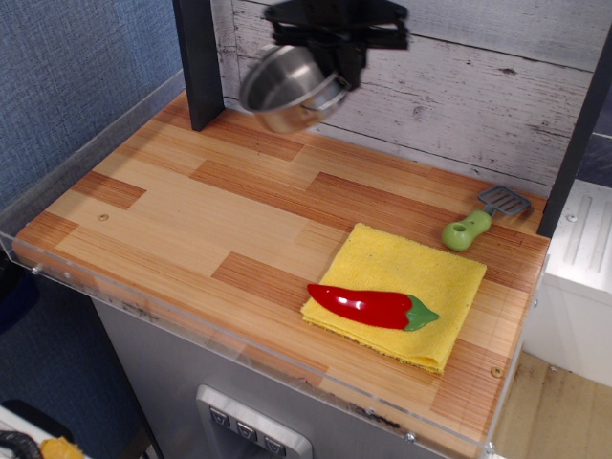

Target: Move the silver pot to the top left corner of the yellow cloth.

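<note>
The silver pot (287, 88) hangs tilted in the air above the back of the wooden table, its open side facing left and toward the camera. My black gripper (335, 59) is shut on the pot's right rim and holds it well clear of the table. The yellow cloth (402, 275) lies flat at the front right of the table, far below and to the right of the pot. Its top left corner is bare.
A red chili pepper (373, 307) lies on the cloth's front half. A green-handled spatula (475, 226) lies behind the cloth at the right. A black post (201, 57) stands at the back left. A clear rim (239, 349) edges the table.
</note>
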### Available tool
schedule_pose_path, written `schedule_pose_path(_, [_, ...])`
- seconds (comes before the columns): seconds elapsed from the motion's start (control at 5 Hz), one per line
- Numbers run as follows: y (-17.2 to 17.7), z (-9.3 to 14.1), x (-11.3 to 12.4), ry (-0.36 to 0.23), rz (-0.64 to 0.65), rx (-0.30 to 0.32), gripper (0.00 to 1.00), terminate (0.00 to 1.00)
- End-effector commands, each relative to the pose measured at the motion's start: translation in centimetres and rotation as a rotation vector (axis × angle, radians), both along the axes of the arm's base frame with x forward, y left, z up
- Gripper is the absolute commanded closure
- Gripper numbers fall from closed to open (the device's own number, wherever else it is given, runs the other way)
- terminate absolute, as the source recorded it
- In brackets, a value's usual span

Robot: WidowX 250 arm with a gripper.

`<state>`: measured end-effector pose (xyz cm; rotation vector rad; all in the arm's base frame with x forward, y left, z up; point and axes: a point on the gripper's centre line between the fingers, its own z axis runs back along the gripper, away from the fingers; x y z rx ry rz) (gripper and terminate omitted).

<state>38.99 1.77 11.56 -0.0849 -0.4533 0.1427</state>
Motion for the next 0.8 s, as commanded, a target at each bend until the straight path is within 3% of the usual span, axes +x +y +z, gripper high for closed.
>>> schedule_pose_path(0.0, [-2.5, -1.5, -2.1, 0.002, -0.078, -0.003, 1.00, 0.00])
schedule_pose_path(0.6, [-4.0, -5.3, -2.0, 0.040, -0.149, -0.018, 1.00, 0.00])
